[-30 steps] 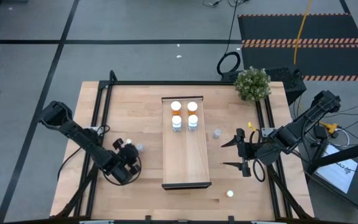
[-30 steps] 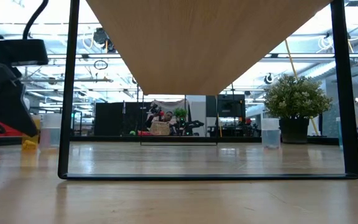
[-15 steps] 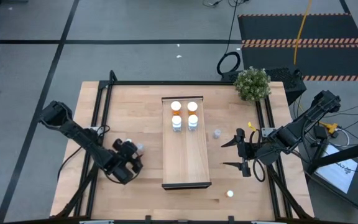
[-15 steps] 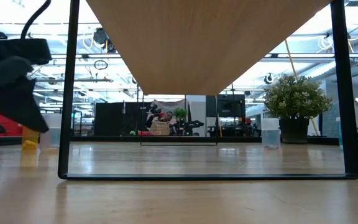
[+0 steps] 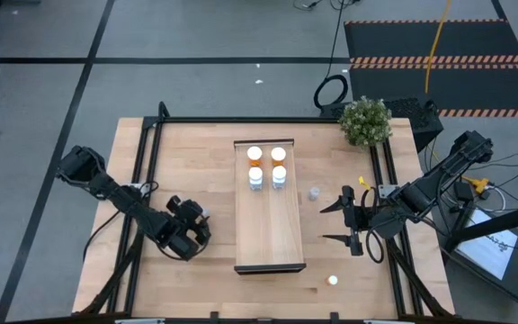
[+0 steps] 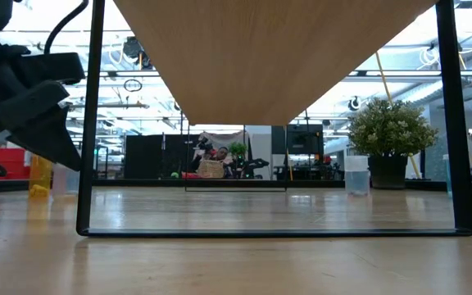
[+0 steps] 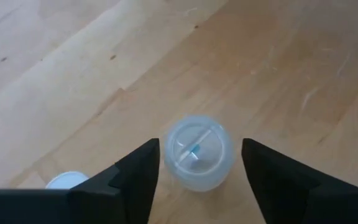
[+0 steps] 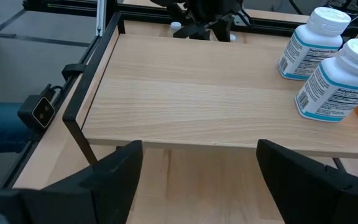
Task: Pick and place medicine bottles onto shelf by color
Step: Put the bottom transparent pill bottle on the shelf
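Observation:
My left gripper (image 5: 193, 230) is low over the table, left of the shelf (image 5: 270, 236). It is open. A clear bottle with no cap (image 7: 197, 153) stands mouth up on the wood between its fingers, with a small gap on each side. An orange bottle with a white cap (image 7: 67, 180) stands beside it. Two orange bottles (image 5: 254, 154) and two white-and-blue bottles (image 5: 255, 177) stand on the shelf's far end. My right gripper (image 5: 349, 221) waits open, raised to the right of the shelf.
Another clear bottle (image 5: 314, 193) stands on the table right of the shelf. A white cap (image 5: 333, 280) lies near the front right. A potted plant (image 5: 365, 121) sits at the far right corner. The shelf stands on a black frame (image 6: 88, 123).
My left gripper has swung a little toward the table's far side, and has rolled somewhat. In the low view it now stands farther right and higher. My right arm has kept still.

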`<state>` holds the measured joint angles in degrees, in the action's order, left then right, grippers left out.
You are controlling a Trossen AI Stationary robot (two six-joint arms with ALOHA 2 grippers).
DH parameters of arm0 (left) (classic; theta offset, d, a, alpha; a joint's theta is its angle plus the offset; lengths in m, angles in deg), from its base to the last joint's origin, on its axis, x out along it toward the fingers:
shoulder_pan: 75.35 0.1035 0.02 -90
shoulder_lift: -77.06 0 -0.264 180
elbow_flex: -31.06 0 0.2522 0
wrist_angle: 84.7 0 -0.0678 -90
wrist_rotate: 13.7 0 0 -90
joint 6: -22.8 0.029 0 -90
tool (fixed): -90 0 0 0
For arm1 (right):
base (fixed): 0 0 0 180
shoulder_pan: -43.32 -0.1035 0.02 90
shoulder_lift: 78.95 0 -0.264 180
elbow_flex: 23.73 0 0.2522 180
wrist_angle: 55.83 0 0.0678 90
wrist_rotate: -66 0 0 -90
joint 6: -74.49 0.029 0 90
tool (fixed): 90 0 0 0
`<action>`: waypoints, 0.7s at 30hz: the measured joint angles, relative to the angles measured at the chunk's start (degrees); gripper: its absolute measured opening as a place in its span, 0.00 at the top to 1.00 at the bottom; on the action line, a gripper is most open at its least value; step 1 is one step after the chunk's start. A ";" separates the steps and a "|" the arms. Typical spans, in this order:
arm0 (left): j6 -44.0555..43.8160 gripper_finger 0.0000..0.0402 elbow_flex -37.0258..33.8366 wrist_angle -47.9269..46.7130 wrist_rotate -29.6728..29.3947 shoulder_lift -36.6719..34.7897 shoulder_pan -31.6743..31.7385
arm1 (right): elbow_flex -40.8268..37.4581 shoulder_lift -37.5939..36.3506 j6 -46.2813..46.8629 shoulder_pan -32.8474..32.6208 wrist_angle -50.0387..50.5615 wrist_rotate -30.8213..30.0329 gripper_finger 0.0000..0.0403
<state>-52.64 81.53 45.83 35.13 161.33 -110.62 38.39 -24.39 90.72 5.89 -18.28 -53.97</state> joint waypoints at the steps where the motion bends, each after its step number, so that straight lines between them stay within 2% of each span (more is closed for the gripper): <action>1: 0.55 0.46 0.00 0.18 0.00 0.00 0.00 | 0.00 0.00 0.00 0.00 0.00 0.00 0.24; 10: 6.89 0.63 0.01 3.09 0.04 -0.01 0.00 | 0.00 0.00 0.00 0.00 0.00 0.00 0.24; 16: 9.17 0.61 0.02 2.96 0.28 -0.81 -0.05 | 0.00 0.00 0.00 -0.01 0.02 0.00 0.24; 21: 13.35 0.60 0.02 3.01 0.96 -5.16 -0.06 | -0.02 0.00 0.00 0.00 0.02 -0.15 0.24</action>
<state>-39.29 81.55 48.84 36.09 156.16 -110.68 38.36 -24.39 90.72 5.89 -18.25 -54.12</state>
